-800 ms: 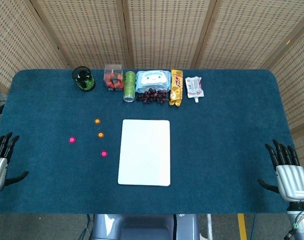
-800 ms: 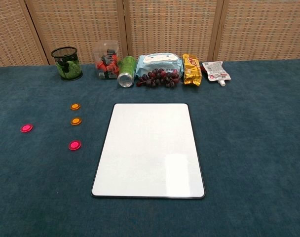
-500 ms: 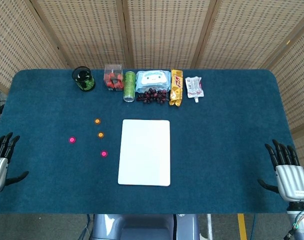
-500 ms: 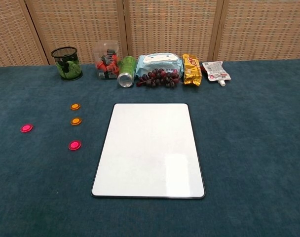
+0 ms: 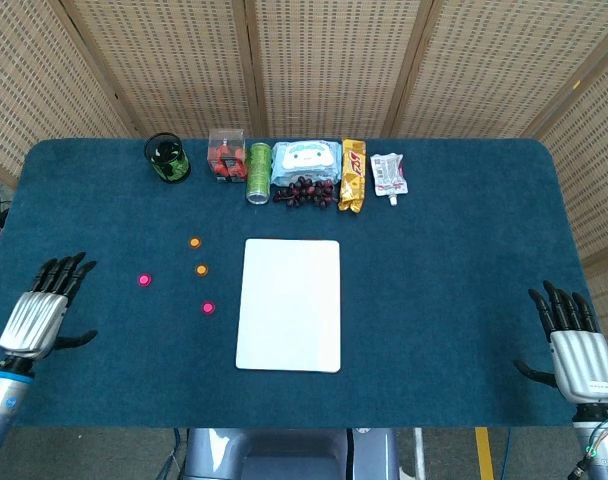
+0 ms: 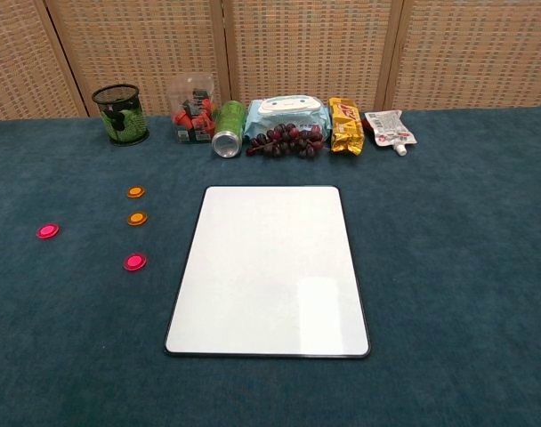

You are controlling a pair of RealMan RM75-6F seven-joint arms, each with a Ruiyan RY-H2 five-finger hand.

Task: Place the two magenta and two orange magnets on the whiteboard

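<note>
Magenta and orange, two of each, the four magnets lie on the blue cloth to the left of the whiteboard (image 5: 288,304), and none is on it yet. The outer magenta magnet (image 5: 143,280) sits nearest my left hand (image 5: 36,318); the inner magenta magnet (image 5: 208,307) lies just beside the board's left edge; the upper orange magnet (image 5: 194,242) and lower orange magnet (image 5: 201,270) sit one behind the other beyond the inner magenta one. My left hand is moving over the near left of the table, fingers spread and empty, well apart from any magnet. My right hand (image 5: 576,352) rests at the near right corner, likewise spread and empty. I judge the step in hand to be the first reach, and the left hand is the sensible one for it. The magnets are small and flat on soft cloth, so I should come down from above, pinch at the rim with thumb and one finger, and lift straight before carrying across. Setting each down on a separate bare patch of the board should keep them from snapping together. The snacks and cup along the far edge are clear of this path.
</note>
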